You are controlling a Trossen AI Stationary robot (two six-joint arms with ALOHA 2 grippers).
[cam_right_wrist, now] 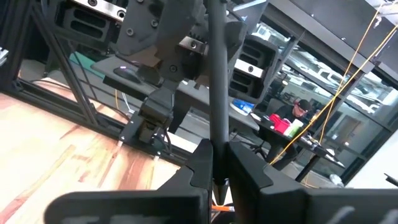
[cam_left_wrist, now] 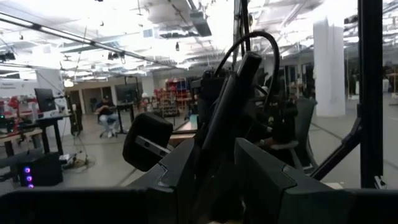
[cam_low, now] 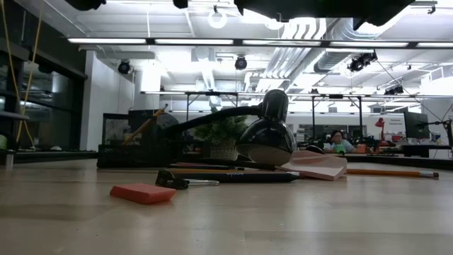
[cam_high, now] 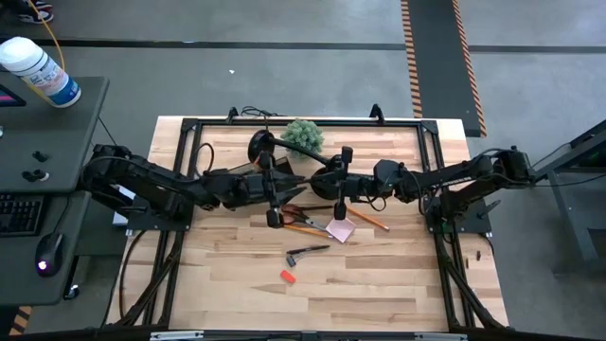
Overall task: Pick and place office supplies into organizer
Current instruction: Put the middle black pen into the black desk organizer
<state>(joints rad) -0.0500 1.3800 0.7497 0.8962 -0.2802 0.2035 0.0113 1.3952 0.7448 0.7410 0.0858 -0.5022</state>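
The office supplies lie on the table's middle: orange-handled scissors (cam_high: 295, 220), a pencil (cam_high: 367, 219), a pink pad (cam_high: 339, 230), a thin black tool (cam_high: 308, 253) and a red eraser (cam_high: 287, 277). A dark box (cam_low: 134, 145), seemingly the organizer, shows far left in the low view. In the high view my left arm covers it. Both grippers hang above the supplies, facing each other. My left gripper (cam_high: 275, 189) has a thick black bar between its fingers. My right gripper (cam_high: 341, 185) is shut on a thin black rod. What either piece belongs to I cannot tell. My left gripper has the black bar (cam_left_wrist: 225, 115) between its two fingers, coming at it about level from the table's left. The bar lies across the fingers and slants up from them, clear of the table. The fingers hide the spot of contact. My right gripper pinches the thin black rod (cam_right_wrist: 217, 124) between its two fingers, level from the table's right. The fingers lie across the rod, near its lower, pointed end. The rod stands steeply up from them, clear of the table.
A black lamp stands between the arms, its round head (cam_high: 327, 177) mid-table and its round base (cam_high: 258, 145) toward the far left. A green fuzzy plant (cam_high: 304, 135) sits at the far edge. Bare wood (cam_high: 379, 294) lies toward the near edge.
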